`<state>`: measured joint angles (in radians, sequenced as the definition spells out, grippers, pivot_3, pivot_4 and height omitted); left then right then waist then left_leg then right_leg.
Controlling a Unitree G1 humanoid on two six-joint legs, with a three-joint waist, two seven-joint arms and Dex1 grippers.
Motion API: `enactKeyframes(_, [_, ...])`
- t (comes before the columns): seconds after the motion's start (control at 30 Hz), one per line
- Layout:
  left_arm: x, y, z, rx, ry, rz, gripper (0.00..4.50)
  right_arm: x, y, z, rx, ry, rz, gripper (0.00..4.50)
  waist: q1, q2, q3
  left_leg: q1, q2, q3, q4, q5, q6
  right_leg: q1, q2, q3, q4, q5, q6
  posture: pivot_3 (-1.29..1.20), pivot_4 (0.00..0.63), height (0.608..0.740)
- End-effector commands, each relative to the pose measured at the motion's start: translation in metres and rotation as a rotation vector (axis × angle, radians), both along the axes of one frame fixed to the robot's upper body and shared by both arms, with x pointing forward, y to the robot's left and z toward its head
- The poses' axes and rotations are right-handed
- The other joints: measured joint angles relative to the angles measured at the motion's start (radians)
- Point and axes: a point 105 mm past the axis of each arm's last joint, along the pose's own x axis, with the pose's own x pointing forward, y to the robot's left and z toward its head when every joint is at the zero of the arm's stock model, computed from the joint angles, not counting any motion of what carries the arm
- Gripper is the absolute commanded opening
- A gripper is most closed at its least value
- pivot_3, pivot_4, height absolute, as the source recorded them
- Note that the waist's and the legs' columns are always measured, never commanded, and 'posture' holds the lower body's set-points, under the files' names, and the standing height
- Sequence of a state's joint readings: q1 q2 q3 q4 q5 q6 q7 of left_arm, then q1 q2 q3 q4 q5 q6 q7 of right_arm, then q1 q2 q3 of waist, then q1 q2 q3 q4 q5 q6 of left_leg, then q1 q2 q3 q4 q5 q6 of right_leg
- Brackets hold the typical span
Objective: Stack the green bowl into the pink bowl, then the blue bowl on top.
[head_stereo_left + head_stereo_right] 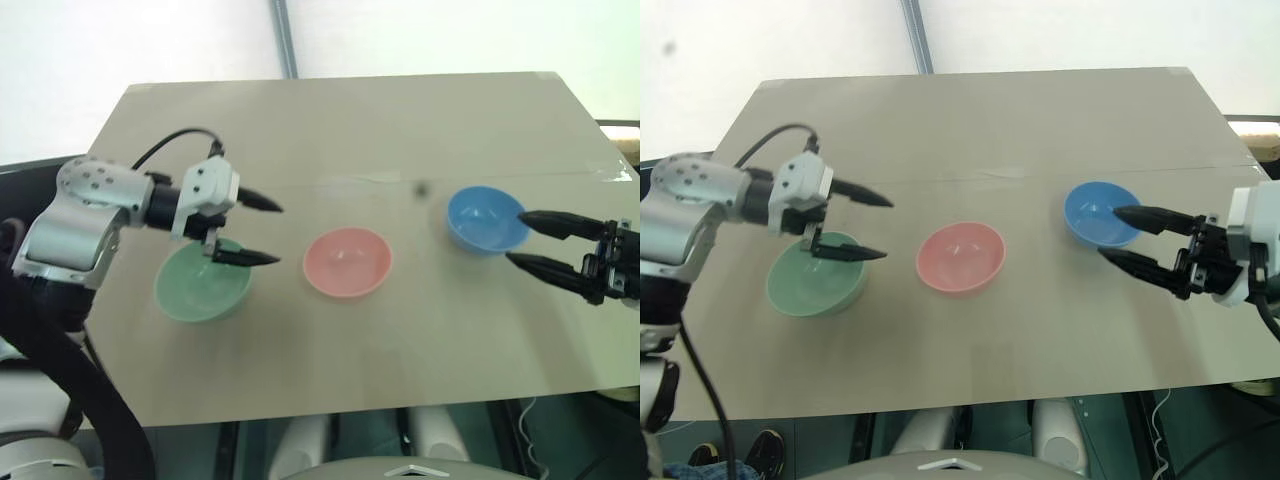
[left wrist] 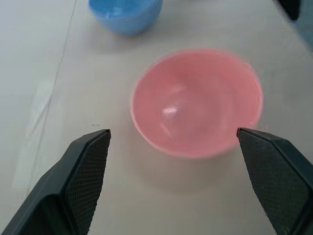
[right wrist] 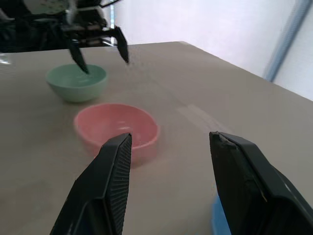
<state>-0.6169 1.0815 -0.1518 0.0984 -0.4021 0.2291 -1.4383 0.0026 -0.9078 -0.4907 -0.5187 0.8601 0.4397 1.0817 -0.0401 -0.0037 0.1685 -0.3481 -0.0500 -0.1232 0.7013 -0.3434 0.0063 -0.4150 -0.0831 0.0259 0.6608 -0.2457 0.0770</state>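
Tabletop (image 1: 330, 370) of plain beige board spans the frame, bare along its near edge. Three bowls sit in a row across mid-frame, all apart and unstacked: green bowl (image 1: 200, 283) at left, pink bowl (image 1: 347, 262) at centre, blue bowl (image 1: 486, 219) at right. Left gripper (image 1: 262, 230) hovers above the green bowl's rim, fingers spread wide, empty. Right gripper (image 1: 526, 239) sits by the blue bowl, fingers parted, empty. Beyond the far edge, a white wall (image 1: 130, 40) with a grey vertical pole (image 1: 285, 38).
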Motion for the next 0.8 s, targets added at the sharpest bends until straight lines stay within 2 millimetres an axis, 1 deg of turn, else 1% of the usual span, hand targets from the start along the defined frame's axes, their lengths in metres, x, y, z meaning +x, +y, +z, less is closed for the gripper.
enactKeyframes(0.03, [-0.009,0.025,0.005,0.086,-0.034,0.072,4.36,-0.003,0.006,0.005,-0.008,-0.015,0.052,2.79,0.001,0.0,0.0,0.0,0.0,0.0,0.0,0.0,0.0,0.0,0.0,0.0,0.0,0.0,0.0,0.0,0.15,0.74])
enactKeyframes(0.13, [-0.02,0.04,0.004,0.125,-0.018,0.114,4.36,0.001,0.006,0.003,-0.01,-0.013,0.054,2.79,0.003,-0.001,0.001,0.0,0.0,0.0,0.0,0.0,0.0,0.0,-0.001,0.0,-0.001,0.0,0.0,0.0,0.15,0.74])
enactKeyframes(0.27, [-0.033,0.055,0.009,0.158,-0.007,0.162,4.36,0.003,0.003,0.002,-0.014,-0.012,0.052,2.79,0.01,-0.001,0.001,-0.001,0.001,0.0,-0.001,0.0,0.0,-0.001,-0.001,0.0,-0.002,0.0,0.0,0.0,0.15,0.74])
enactKeyframes(0.4, [-0.05,0.068,0.011,0.172,0.056,0.191,4.36,0.004,0.003,0.001,-0.011,-0.01,0.057,2.79,0.008,0.0,0.002,-0.001,0.001,0.0,-0.002,0.0,0.0,-0.001,-0.002,0.0,-0.002,0.0,0.0,0.0,0.15,0.74])
enactKeyframes(0.5, [-0.067,0.077,0.001,0.226,0.113,0.156,4.36,0.005,0.003,0.0,-0.009,-0.007,0.06,2.79,0.006,0.001,0.003,-0.001,0.002,0.001,-0.002,0.0,0.0,-0.001,-0.002,0.0,-0.002,0.0,0.0,0.0,0.15,0.74])
enactKeyframes(0.63, [-0.081,0.081,-0.007,0.263,0.171,0.123,4.36,0.006,0.003,0.0,-0.009,-0.008,0.063,2.79,0.007,0.002,0.003,-0.001,0.002,0.001,-0.003,0.0,0.0,-0.001,-0.002,0.0,-0.003,0.0,0.0,0.0,0.15,0.74])
enactKeyframes(0.7, [-0.085,0.085,-0.013,0.303,0.184,0.112,4.36,0.007,0.003,0.001,-0.009,-0.009,0.063,2.79,0.007,0.001,0.003,-0.001,0.003,0.001,-0.003,0.0,0.0,-0.001,-0.002,0.0,-0.003,0.0,0.0,0.0,0.15,0.74])
enactKeyframes(0.8, [-0.084,0.09,-0.024,0.364,0.156,0.098,4.36,0.007,0.002,0.001,-0.009,-0.012,0.06,2.79,0.01,0.002,0.004,-0.001,0.002,0.001,-0.003,0.0,0.0,-0.001,-0.002,0.0,-0.003,0.0,0.0,0.0,0.15,0.74])
